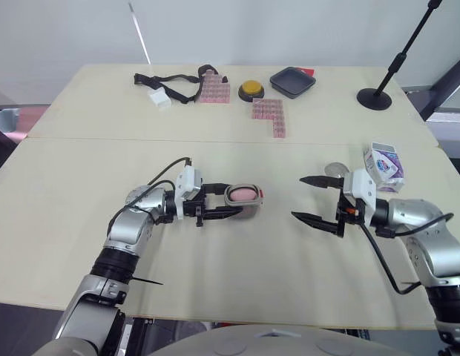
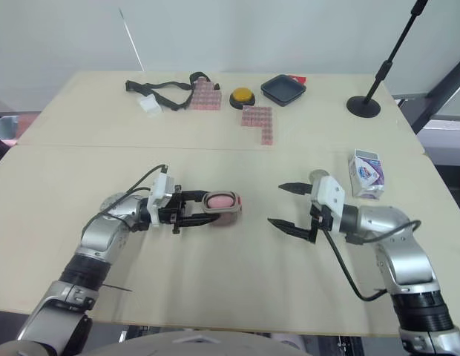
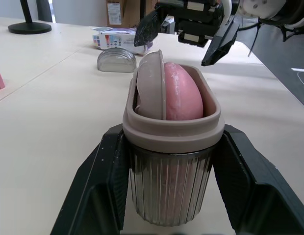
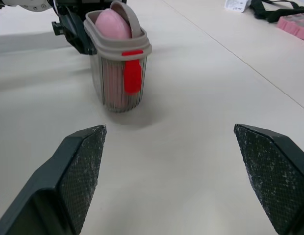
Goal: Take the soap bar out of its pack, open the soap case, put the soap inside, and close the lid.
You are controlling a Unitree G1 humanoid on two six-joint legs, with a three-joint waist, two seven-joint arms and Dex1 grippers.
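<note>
The soap case is a ribbed clear tub with a beige rim and a red clasp. It holds the pink soap bar. My left gripper is shut on the case, one finger on each side of the tub. The case's grey domed lid lies apart on the table, next to the white and purple soap pack. My right gripper hangs open to the right of the case, a short gap away, holding nothing.
Along the table's far side lie a black strap, a white piece, two pink block pieces, a yellow button and a dark tray. A stand's round base sits at the back right.
</note>
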